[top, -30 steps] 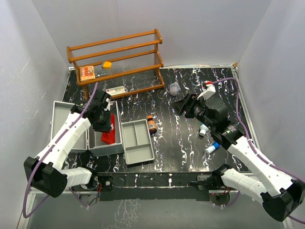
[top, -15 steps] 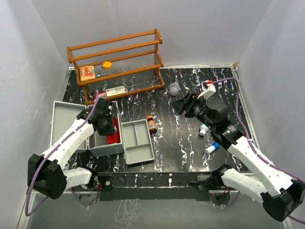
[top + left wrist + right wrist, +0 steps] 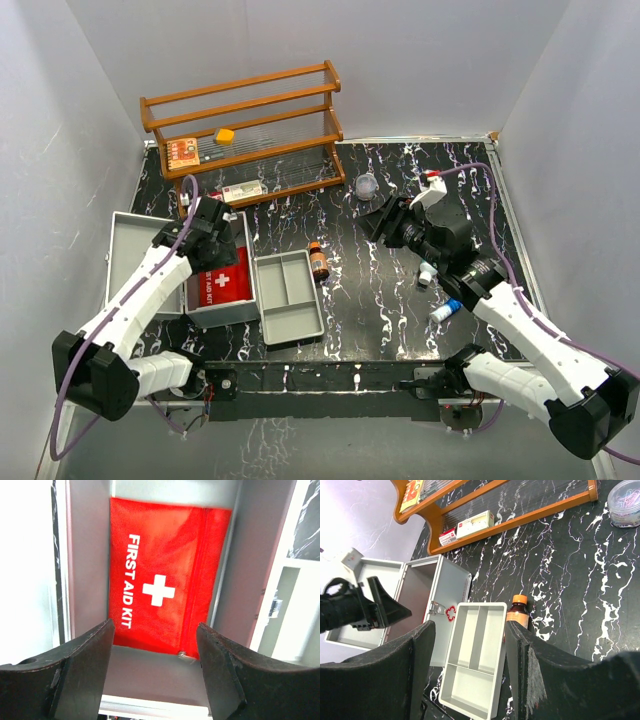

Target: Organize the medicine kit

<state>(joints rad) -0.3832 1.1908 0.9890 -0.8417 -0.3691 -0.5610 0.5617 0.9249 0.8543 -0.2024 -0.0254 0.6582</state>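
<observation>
The left jaws stand spread and empty, their fingers hanging over a red first-aid pouch. The pouch lies flat on the floor of the medicine kit, free of any grip. The right jaws are spread too and hold nothing, fingers poised above the middle of the tabletop.

The kit sits open at the left of the tabletop, lid laid back. Its grey tray is out and just beside it on the right, all three compartments bare. We judge the pouch step done and the loose items next: a brown bottle stands just beside the tray, and small tubes lie near the right arm. The next move calls for lifting the left jaws straight out of the case without snagging the pouch, while the right jaws go down for the bottle.

The tabletop is black with white veining. Plain pale walls close three sides, and a wooden rack stands at the back.
</observation>
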